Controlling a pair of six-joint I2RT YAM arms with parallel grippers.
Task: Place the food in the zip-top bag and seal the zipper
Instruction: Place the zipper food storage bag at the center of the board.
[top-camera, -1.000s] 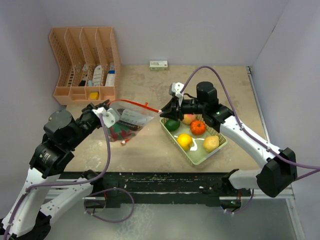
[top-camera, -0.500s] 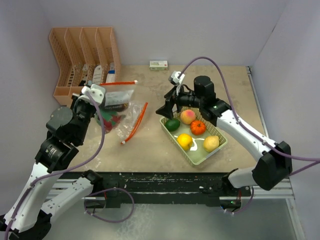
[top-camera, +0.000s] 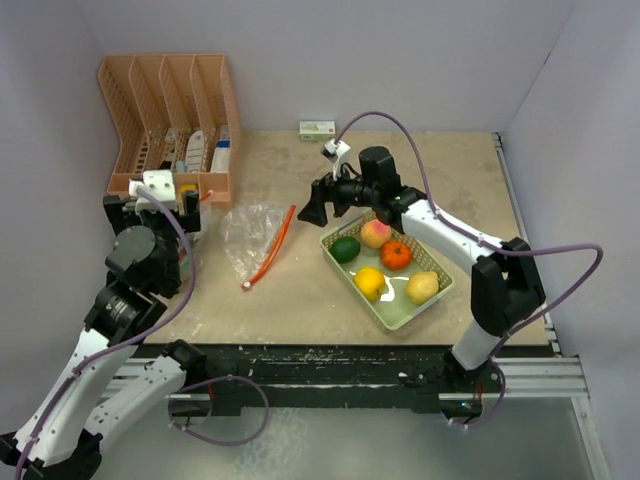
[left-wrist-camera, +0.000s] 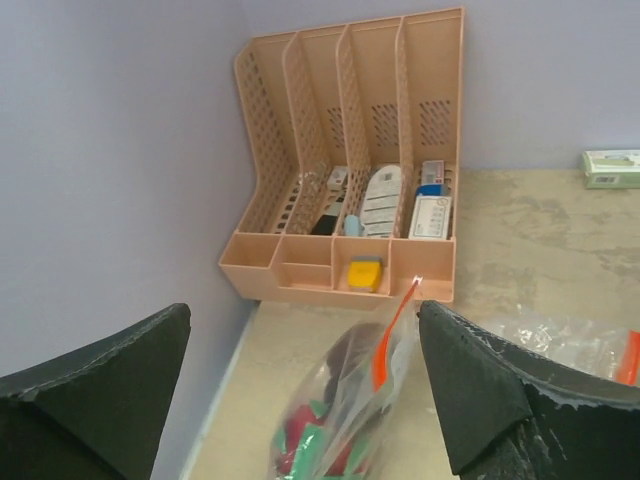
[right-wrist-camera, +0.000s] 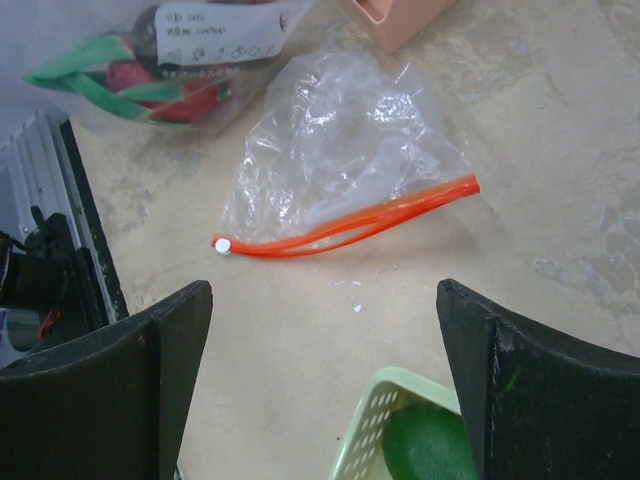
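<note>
An empty zip-top bag (top-camera: 247, 232) lies flat on the table, its orange-red zipper (top-camera: 272, 245) ending in a white slider (right-wrist-camera: 221, 244). The right wrist view shows this empty bag (right-wrist-camera: 340, 150) lying ahead of my open right gripper (right-wrist-camera: 322, 290), apart from it. Food, green (top-camera: 346, 249), peach (top-camera: 376, 234), orange (top-camera: 396, 255) and yellow (top-camera: 369, 282), sits in the pale green tray (top-camera: 395, 312). My right gripper (top-camera: 312, 205) hovers between bag and tray. A second clear bag (left-wrist-camera: 340, 420) holding red and green food lies below my open left gripper (left-wrist-camera: 303, 320), just released.
A peach desk organizer (top-camera: 170, 120) stands at the back left corner, right beside my left gripper (top-camera: 155, 192). A small white box (top-camera: 317, 129) sits against the back wall. The filled, labelled bag (right-wrist-camera: 170, 60) lies left of the empty one.
My left gripper swung back-left with the filled bag, then opened and let it go. My right gripper opened, released the zipper and moved down. The empty bag now lies on the table.
</note>
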